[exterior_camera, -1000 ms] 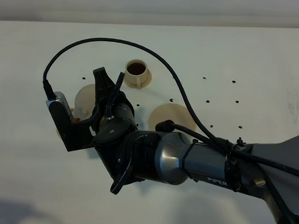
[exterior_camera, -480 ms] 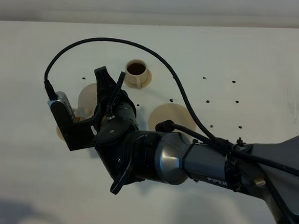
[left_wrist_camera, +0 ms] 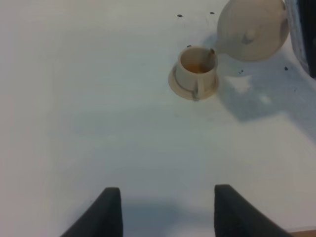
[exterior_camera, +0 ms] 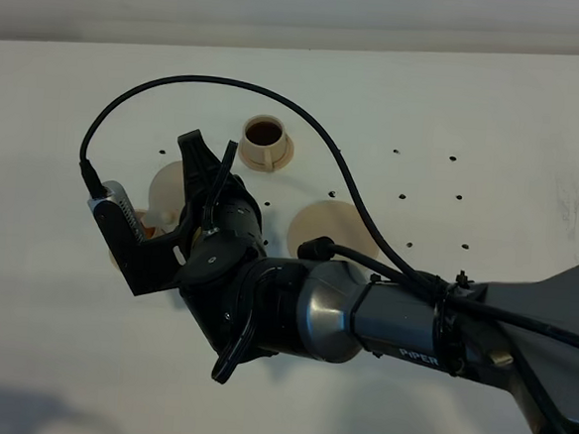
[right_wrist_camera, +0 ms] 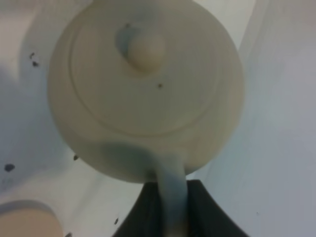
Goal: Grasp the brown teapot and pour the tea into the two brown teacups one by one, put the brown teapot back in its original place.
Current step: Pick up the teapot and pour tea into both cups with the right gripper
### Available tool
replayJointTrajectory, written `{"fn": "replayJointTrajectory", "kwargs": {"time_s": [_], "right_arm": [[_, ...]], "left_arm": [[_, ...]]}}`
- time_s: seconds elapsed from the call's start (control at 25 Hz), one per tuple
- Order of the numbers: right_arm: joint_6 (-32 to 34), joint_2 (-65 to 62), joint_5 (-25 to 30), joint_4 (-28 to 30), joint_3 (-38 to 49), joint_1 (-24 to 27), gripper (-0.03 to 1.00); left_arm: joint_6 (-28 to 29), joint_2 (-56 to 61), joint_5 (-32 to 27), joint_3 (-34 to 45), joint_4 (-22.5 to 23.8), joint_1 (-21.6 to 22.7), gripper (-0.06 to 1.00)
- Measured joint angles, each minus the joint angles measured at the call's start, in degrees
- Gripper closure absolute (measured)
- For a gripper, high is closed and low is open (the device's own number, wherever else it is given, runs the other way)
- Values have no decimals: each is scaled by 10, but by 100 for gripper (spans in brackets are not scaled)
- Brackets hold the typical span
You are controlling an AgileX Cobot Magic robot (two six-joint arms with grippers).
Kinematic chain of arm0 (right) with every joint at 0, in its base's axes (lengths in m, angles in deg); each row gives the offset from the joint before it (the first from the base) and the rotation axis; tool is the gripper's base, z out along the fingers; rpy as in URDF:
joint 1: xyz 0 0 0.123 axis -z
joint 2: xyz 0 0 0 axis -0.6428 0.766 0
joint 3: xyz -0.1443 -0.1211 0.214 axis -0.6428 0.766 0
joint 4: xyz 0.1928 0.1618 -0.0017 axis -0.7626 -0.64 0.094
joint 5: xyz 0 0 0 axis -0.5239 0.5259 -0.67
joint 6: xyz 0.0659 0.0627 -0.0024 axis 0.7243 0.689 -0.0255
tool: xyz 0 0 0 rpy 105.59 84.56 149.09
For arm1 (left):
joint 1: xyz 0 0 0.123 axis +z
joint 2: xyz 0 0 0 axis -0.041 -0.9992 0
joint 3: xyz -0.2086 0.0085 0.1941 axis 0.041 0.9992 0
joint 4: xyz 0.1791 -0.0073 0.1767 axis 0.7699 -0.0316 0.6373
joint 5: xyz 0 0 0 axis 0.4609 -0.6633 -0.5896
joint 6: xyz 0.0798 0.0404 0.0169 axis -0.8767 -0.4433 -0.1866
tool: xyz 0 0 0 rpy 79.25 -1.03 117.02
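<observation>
My right gripper (exterior_camera: 209, 167) reaches across to the left side of the table and is shut on the loop handle of the brown teapot (exterior_camera: 165, 187). In the right wrist view the teapot (right_wrist_camera: 145, 89) fills the frame, with its handle between my gripper's (right_wrist_camera: 170, 200) jaws. The left wrist view shows the teapot (left_wrist_camera: 252, 27) tilted with its spout at the rim of one teacup (left_wrist_camera: 196, 71), which holds some amber tea. In the high view that cup is mostly hidden under my wrist camera (exterior_camera: 116, 253). The other teacup (exterior_camera: 265, 142) holds dark tea. My left gripper (left_wrist_camera: 165, 212) is open and empty.
The wide round saucer (exterior_camera: 330, 228), the teapot's original place, lies bare right of the teapot, partly under my right arm's cable. Small dark holes (exterior_camera: 426, 177) dot the white table (exterior_camera: 515, 124). The right arm (exterior_camera: 382, 313) spans the front middle.
My right arm has stayed in place with the teapot still in its grip. The cups and saucer have not moved.
</observation>
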Motion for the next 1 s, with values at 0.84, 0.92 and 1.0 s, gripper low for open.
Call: {"fn": "replayJointTrajectory", "kwargs": {"time_s": [0.84,0.92,1.0], "right_arm": [[-3,0,-12,30,0,-6,88],[-3,0,-12,31,0,-6,88],[-2,0,-12,31,0,-6,88]], "left_arm": [[0,0,0,0,0,0,46],[0,0,0,0,0,0,46],[-1,0,0,0,0,0,46]]}}
